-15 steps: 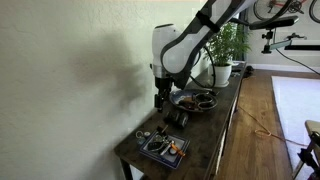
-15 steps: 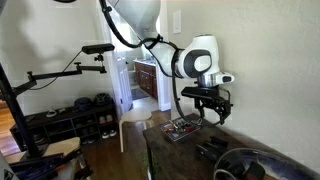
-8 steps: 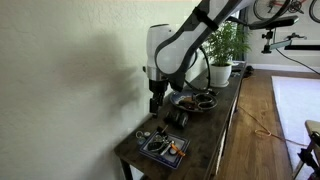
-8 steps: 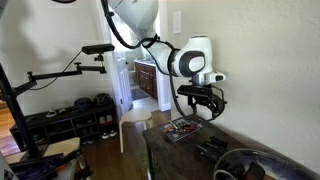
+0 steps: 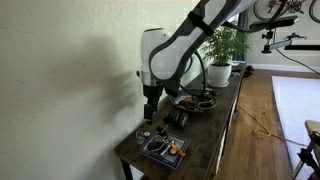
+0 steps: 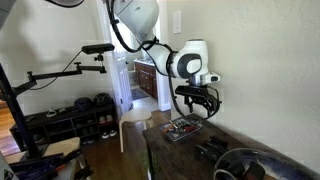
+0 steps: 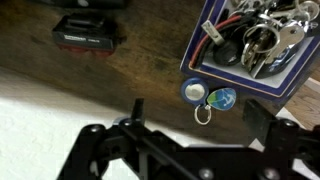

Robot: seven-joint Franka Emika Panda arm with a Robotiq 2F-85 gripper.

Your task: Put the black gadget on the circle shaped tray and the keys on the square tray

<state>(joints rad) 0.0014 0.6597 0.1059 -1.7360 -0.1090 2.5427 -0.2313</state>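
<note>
Well, the black two-fingered gripper hangs open over the small blue key fobs just beside the blue-and-white square tray; they look light, hard, slippery, best pinched across the ring.

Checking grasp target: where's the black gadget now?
Gadget sits between the square tray and round tray in an exterior view; in the wrist view it's top left, apart from the square tray.

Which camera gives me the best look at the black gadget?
Wrist view: the black gadget lies whole and close on the bare table. In both exterior views it is only a small dark blob.
</note>
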